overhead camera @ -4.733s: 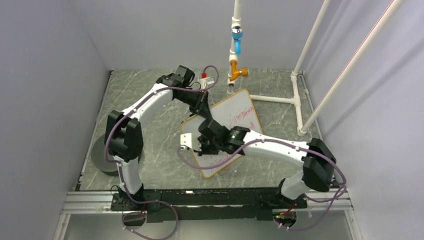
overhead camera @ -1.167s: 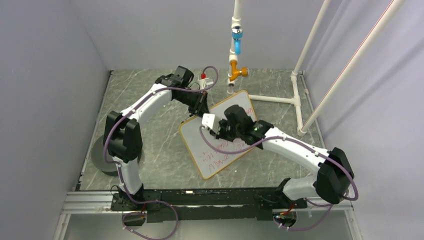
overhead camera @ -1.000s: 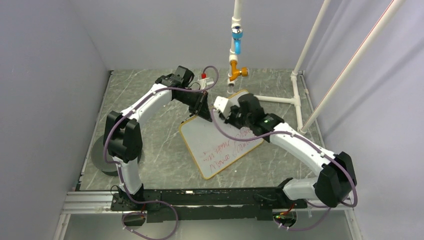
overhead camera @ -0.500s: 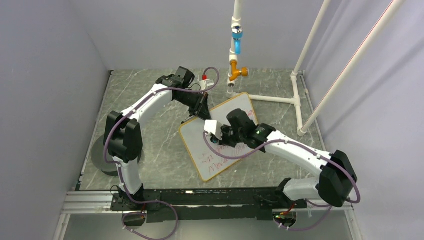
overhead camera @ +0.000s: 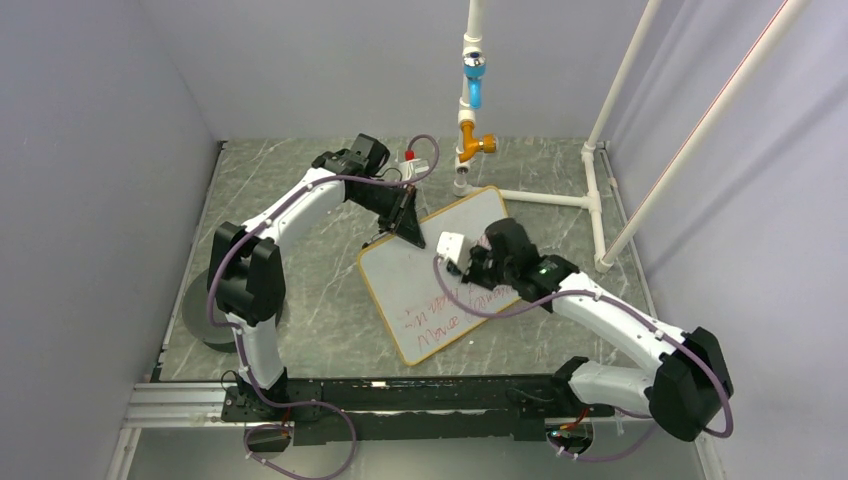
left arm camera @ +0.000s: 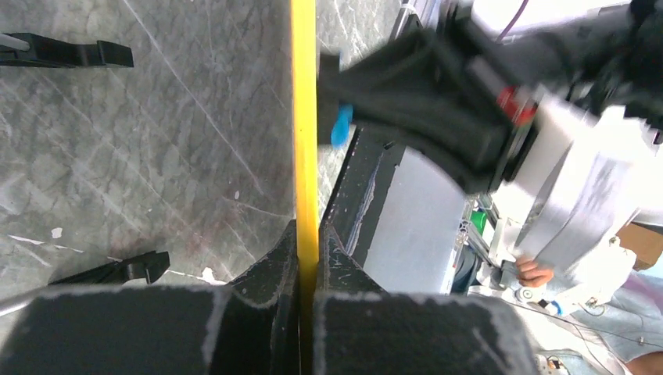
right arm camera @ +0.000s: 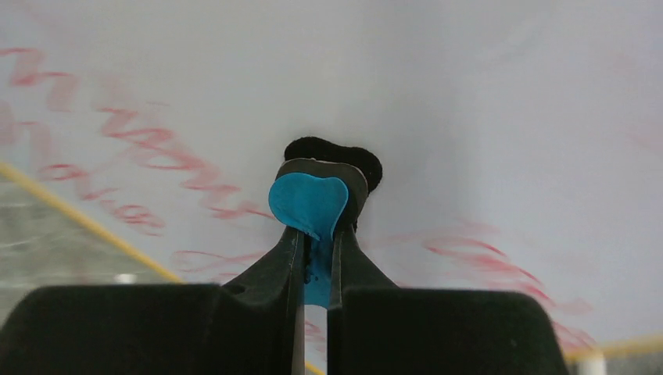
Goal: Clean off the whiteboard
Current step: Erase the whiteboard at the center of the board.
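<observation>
Held up at a slant above the grey marbled surface (overhead camera: 300,270), the whiteboard (overhead camera: 415,275) shows red scrawl (overhead camera: 440,322) on its near half. Mid-board, the right end effector (right arm camera: 313,258) is clamped on the small blue-and-black eraser (right arm camera: 309,205), dark felt pressed to the glossy white face, likely for wiping. Farther back, the left end effector (left arm camera: 306,258) is pinched on the thin yellow frame (left arm camera: 303,117), apparently bracing the board against sliding.
</observation>
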`<state>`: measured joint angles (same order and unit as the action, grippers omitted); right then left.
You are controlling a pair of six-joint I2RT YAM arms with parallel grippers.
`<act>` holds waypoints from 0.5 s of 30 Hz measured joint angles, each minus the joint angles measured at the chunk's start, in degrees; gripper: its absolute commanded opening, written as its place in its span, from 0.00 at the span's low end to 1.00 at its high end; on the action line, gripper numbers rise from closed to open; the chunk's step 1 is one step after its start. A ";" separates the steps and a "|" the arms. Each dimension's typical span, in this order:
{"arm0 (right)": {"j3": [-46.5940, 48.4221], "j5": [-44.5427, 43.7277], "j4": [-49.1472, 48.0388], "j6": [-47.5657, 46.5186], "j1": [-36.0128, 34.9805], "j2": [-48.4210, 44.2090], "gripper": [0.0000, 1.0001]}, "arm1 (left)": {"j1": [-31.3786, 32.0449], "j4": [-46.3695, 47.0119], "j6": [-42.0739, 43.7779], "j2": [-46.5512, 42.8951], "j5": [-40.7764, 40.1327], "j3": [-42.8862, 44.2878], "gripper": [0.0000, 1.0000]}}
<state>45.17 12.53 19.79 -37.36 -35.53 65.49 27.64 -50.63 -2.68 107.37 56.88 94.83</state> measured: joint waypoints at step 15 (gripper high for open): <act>7.15 -1.81 -0.20 -0.15 4.00 3.50 0.00 | -0.39 1.22 0.15 -0.07 0.22 0.00 0.00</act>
<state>52.31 10.72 19.59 -37.52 -31.53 68.99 27.24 -49.41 -2.52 107.31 57.10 94.83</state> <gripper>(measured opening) 0.085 0.059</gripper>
